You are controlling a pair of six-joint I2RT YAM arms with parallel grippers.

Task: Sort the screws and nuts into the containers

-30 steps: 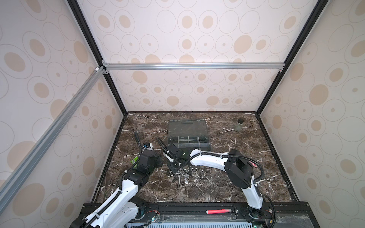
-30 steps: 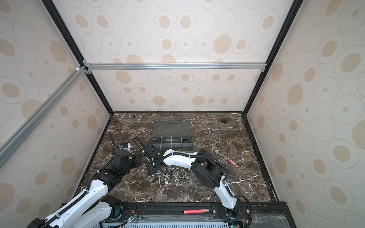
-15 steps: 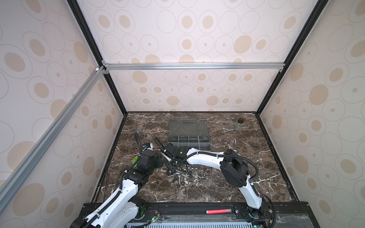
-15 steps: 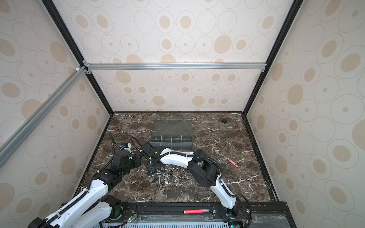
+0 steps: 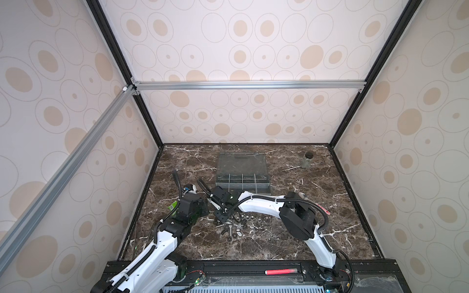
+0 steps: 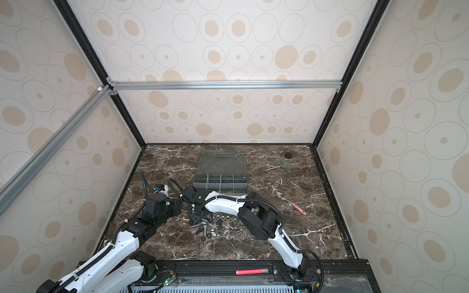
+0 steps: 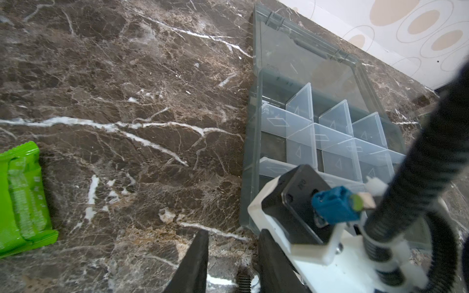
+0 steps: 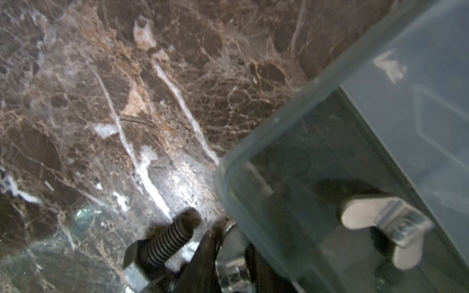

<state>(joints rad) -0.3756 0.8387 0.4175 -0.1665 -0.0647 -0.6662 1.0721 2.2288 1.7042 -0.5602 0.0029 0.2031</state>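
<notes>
Currently, at the far left, a green packet (image 7: 22,200) lies flat on the marble surface (image 7: 127,114), well apart from everything else. Next comes my left hand (image 7: 232,236), released: its 2 fingers (image 7: 195,258) stand parted, with bare marble showing in the gap. A black screw (image 7: 243,280) shows low in that gap, and its threaded shaft touches neither finger as far as I can see.

Just beside it, my right hand (image 8: 228,243) is clenched on a silver piece (image 8: 232,256). I cannot tell whether that piece is a nut or a screw head. This hand sits at the near left corner of the grey organizer box (image 7: 250,152), just beside its wall. Inside that corner compartment lies 1 wing nut (image 8: 380,228).

In both top views the loose screws (image 5: 229,229) and nuts (image 5: 243,217) lie in a small heap on the surface. The heap is just right of the right hand and in front of the box. The containers (image 7: 327,142) are a grid of clear-walled compartments, and the lid (image 5: 242,162) lies open behind them, toward the back wall.

Farther right, in a top view, a spoon (image 6: 291,203) with a red handle lies flat. At the far right, near the back wall, a small glass jar (image 5: 306,161) with a black lid stands upright.
</notes>
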